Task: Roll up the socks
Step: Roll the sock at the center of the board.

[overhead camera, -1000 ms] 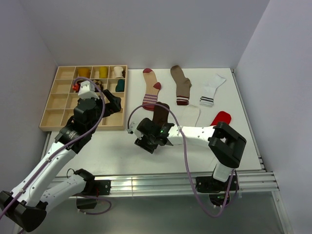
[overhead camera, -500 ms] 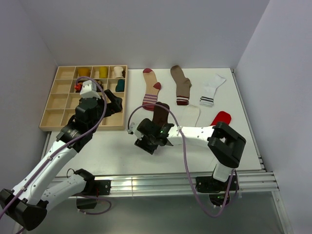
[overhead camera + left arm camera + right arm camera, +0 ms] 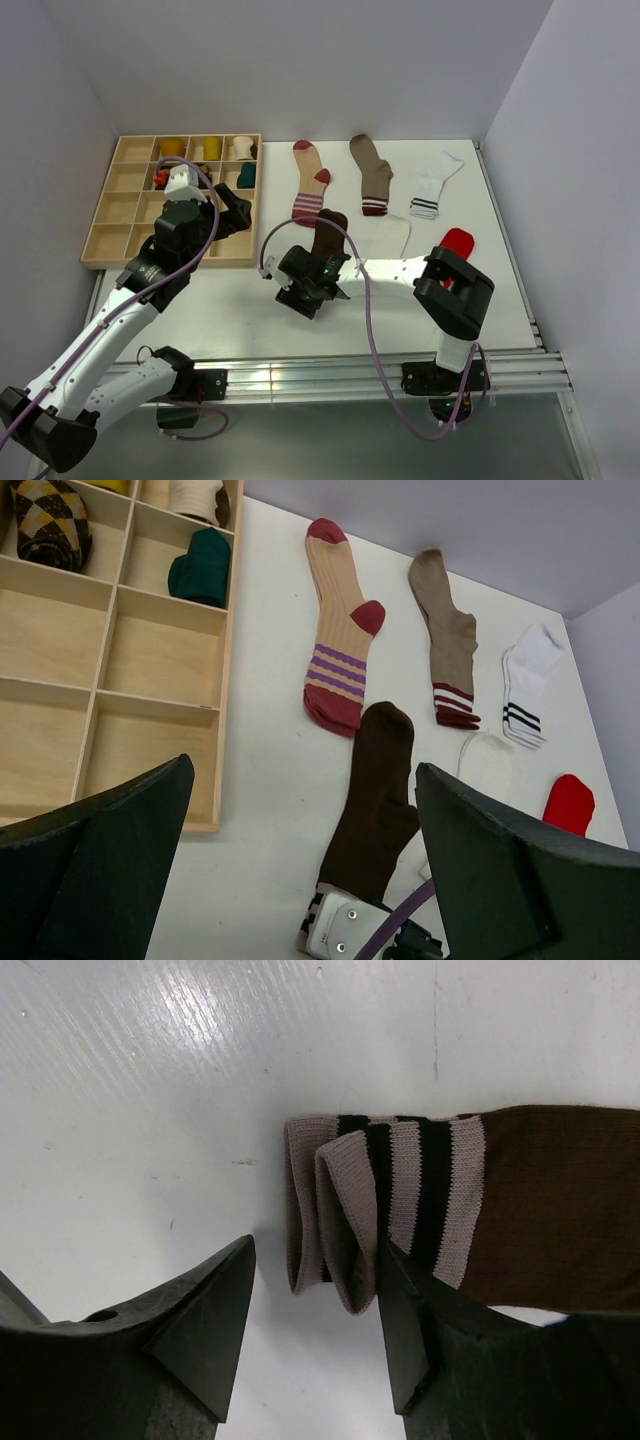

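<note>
the right end effector (image 3: pixel 316 1260) sits low over the worktop (image 3: pixel 150 1080) with its fingers (image 3: pixel 205 1320) spread, pinching nothing. the dark brown sock (image 3: pixel 545 1205) lies flat, stretching away from it to one side, and the sock's pale striped cuff (image 3: pixel 400 1190) lies in the gap just ahead of the fingertips, doubled over into a small loose fold; one fingertip overlaps the edge of that fold, the other stands clear on bare worktop. the left end effector (image 3: pixel 300 810) hangs high, also spread and holding nothing, with the wooden tray (image 3: pixel 225 680) below on one side and the sock's toe ahead. the roll looks barely begun. the main risk, as i judge it, is that the fingers close on the top layer only, so the fold springs open or the roll starts crooked. the worktop looks glossy, so the whole sock may slide ahead of the push instead of winding up. its toe end lies near the tan sock (image 3: pixel 340 630) and the plain white sock (image 3: pixel 487 765) lies just beside its leg, so a dragged sock could shove or catch either. no brand, label or writing can be read on any sock, the tray or the arm housings.
</note>
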